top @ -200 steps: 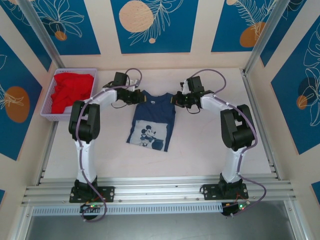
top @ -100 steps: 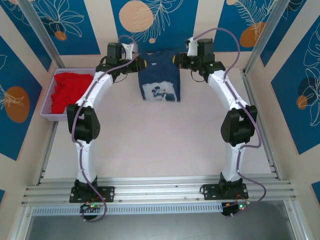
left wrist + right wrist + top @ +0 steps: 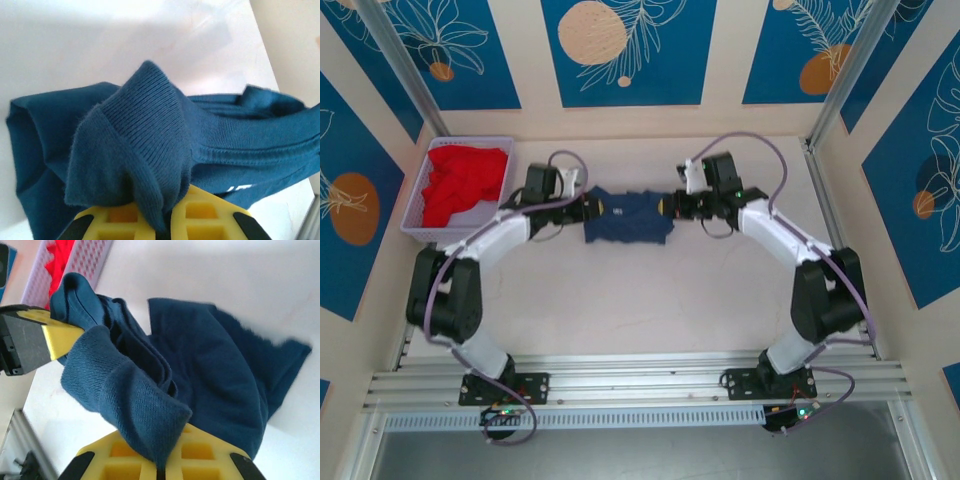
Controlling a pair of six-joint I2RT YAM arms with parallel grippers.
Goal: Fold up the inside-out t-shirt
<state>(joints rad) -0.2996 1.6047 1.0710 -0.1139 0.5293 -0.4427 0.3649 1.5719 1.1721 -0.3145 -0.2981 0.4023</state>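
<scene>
Top external: inside-out t-shirt [image 3: 627,218] spans left-right at upper centre; left gripper [image 3: 592,208] and right gripper [image 3: 665,207] clamp its opposite ends.

No text is legible — the white print [image 3: 241,188] on the t-shirt [image 3: 150,150] is mostly hidden.

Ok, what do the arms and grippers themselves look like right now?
The left arm and right arm have white links with black joint housings, and lilac cables loop along them. The left gripper and right gripper are black, with yellow gridded fingers.
</scene>
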